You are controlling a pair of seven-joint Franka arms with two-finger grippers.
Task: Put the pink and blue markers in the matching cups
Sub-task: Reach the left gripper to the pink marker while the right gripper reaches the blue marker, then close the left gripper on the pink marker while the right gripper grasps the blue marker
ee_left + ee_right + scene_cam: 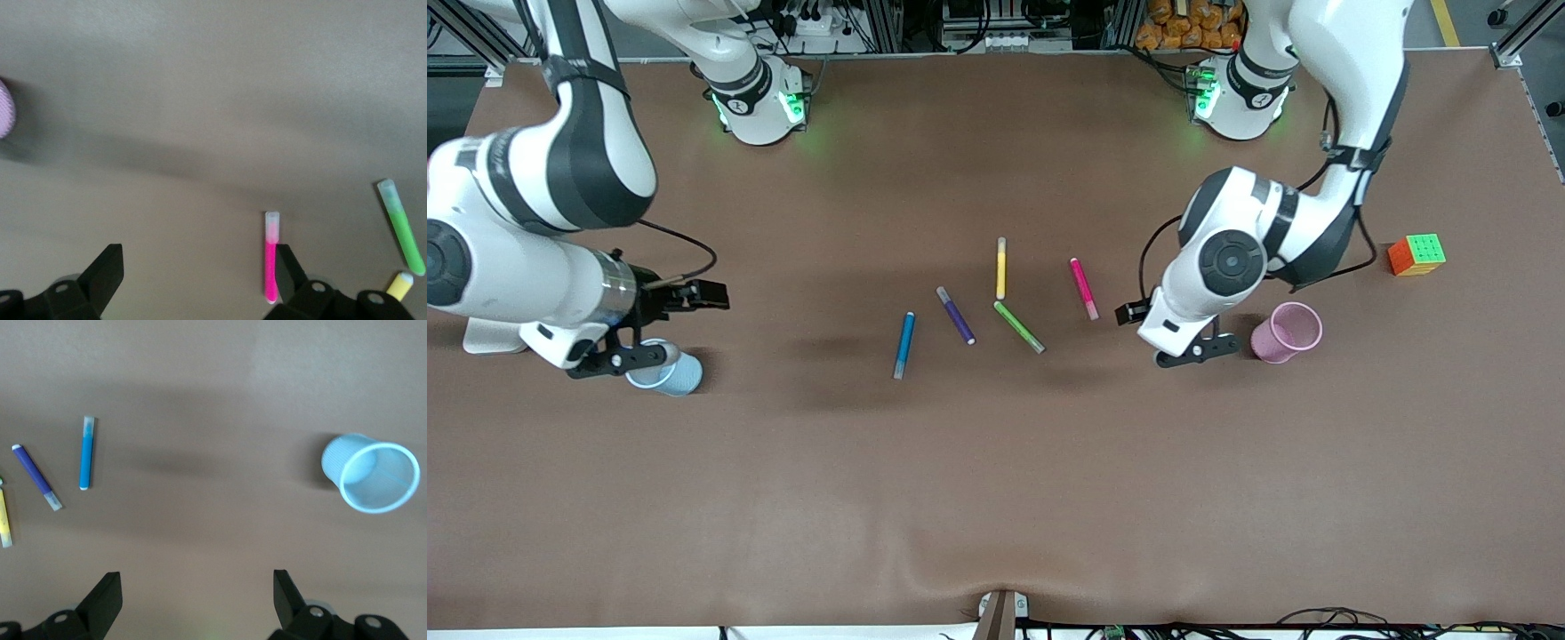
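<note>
The pink marker point(1084, 288) lies flat among the other markers in the middle of the table. It shows in the left wrist view point(271, 263) on the table just beside one finger. My left gripper point(1196, 349) point(198, 260) is open and empty, over the table between that marker and the upright pink cup point(1285, 332) point(3, 110). The blue marker point(904, 345) point(86, 453) lies nearest the right arm's end of the row. My right gripper point(618, 360) point(195, 581) is open and empty beside the upright blue cup point(671, 373) point(370, 473).
A purple marker point(955, 315) point(37, 477), a yellow marker point(1001, 268) point(400, 287) and a green marker point(1019, 326) point(403, 230) lie between the blue and pink ones. A colour cube point(1416, 254) sits near the left arm's end.
</note>
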